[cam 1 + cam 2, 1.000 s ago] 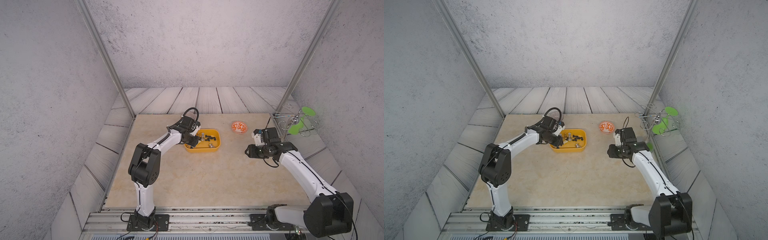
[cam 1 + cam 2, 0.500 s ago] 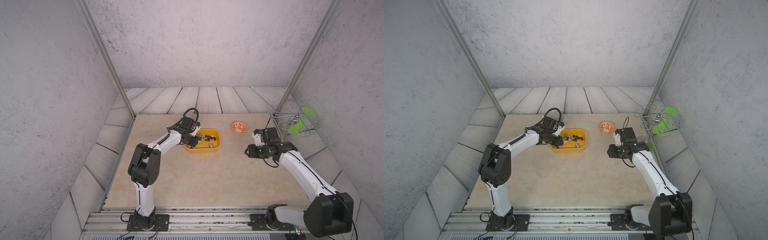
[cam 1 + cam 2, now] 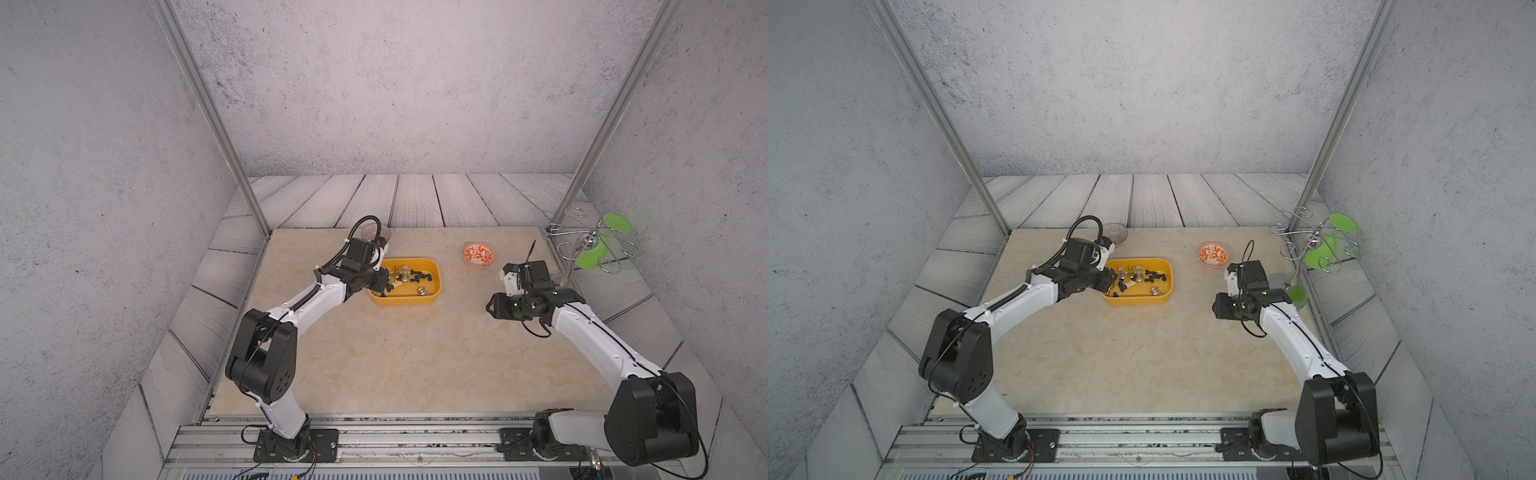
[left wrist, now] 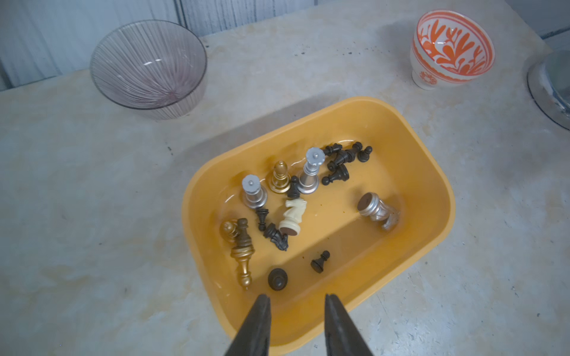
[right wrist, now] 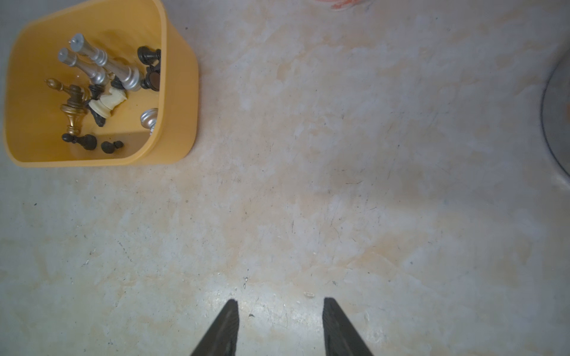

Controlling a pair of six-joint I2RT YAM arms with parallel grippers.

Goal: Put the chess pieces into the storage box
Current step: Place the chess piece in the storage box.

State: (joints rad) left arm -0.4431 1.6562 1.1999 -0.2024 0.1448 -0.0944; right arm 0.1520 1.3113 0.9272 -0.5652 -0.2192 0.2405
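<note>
The storage box (image 3: 405,300) is a yellow-orange tub at the back middle of the table, seen in both top views. The chess pieces lie inside it: a cream knight (image 4: 293,215), upright silver pieces (image 4: 311,172), a gold piece on its side (image 4: 242,255) and several small black pawns (image 4: 342,160). My left gripper (image 4: 296,300) hovers over the box's left end, open, with nothing between its fingers. My right gripper (image 5: 280,303) hangs open over bare table well to the right of the box (image 5: 180,101), also holding nothing.
A ribbed glass bowl (image 4: 148,66) stands just behind the box's left end, partly hidden by my left wrist in a top view. An orange-and-white bowl (image 3: 478,254) sits at the back right. A wire rack with green discs (image 3: 594,245) stands off the table's right edge.
</note>
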